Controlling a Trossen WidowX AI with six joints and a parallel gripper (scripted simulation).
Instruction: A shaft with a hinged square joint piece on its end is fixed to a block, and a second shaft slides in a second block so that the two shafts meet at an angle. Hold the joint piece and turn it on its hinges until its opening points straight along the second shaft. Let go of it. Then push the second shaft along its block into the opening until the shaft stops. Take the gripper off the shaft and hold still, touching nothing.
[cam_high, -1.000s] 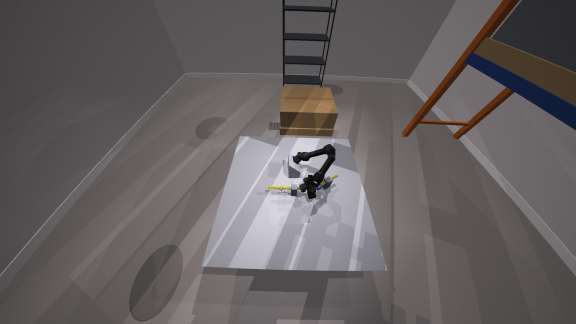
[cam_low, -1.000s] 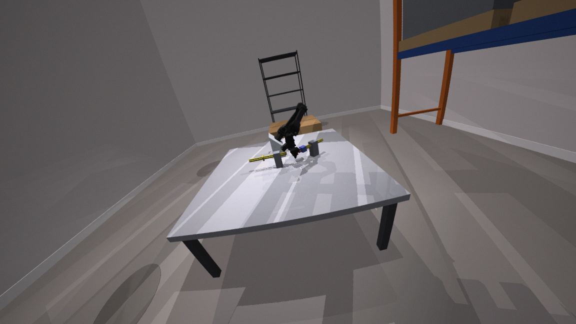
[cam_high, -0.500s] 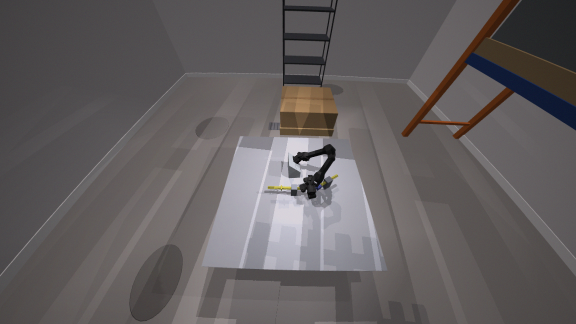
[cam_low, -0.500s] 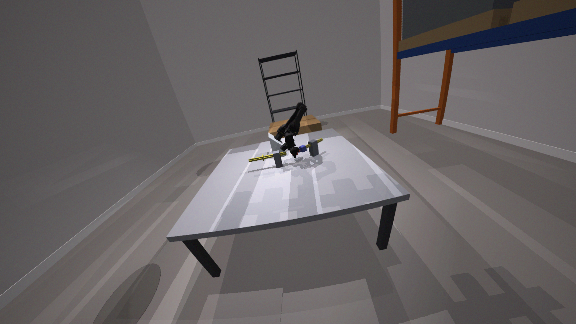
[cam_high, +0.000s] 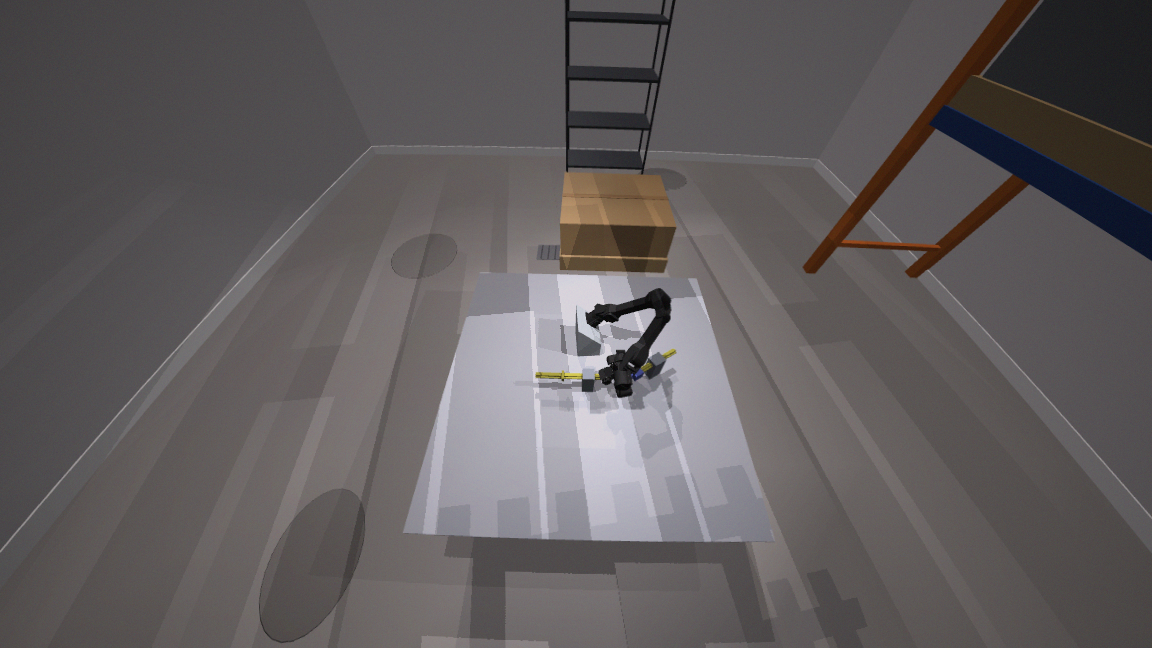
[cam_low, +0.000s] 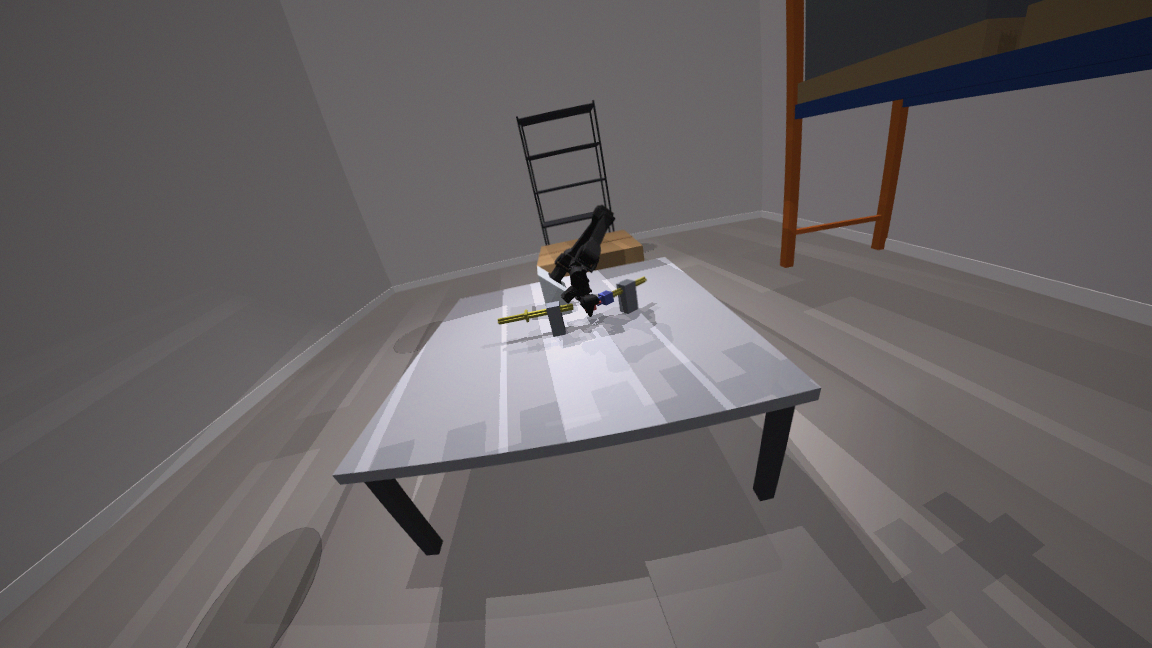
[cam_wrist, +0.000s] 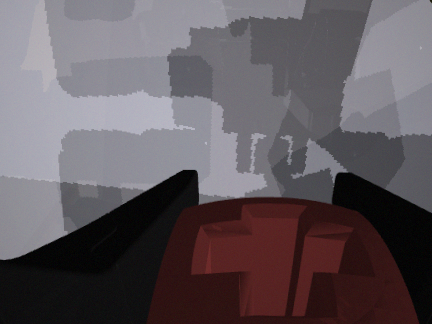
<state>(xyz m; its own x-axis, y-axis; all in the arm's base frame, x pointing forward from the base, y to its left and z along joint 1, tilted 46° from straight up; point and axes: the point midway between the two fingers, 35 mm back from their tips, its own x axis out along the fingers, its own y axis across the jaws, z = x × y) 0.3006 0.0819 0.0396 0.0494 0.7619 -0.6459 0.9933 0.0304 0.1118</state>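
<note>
My gripper (cam_high: 623, 388) (cam_low: 590, 307) (cam_wrist: 266, 186) is shut on the red joint piece (cam_wrist: 272, 250), with one black finger at each side of it in the wrist view. Its face shows a cross-shaped opening. The top view does not show the red piece behind the gripper. A blue hinge part (cam_high: 637, 373) (cam_low: 605, 298) sits between it and the right grey block (cam_high: 656, 366) (cam_low: 628, 297), on the fixed yellow shaft (cam_high: 671, 353) (cam_low: 641, 281). The second yellow shaft (cam_high: 550, 375) (cam_low: 512, 319) passes through the left grey block (cam_high: 588, 381) (cam_low: 555, 319). Its inner tip is near the gripper; any gap is unclear.
The white table (cam_high: 499, 459) (cam_low: 483, 402) carries both blocks. A grey wedge-shaped piece (cam_high: 586, 342) stands by the arm's base, behind the left block. The arm arches over from the back. A cardboard box (cam_high: 616, 241) and a black shelf rack (cam_high: 612, 74) stand beyond the table.
</note>
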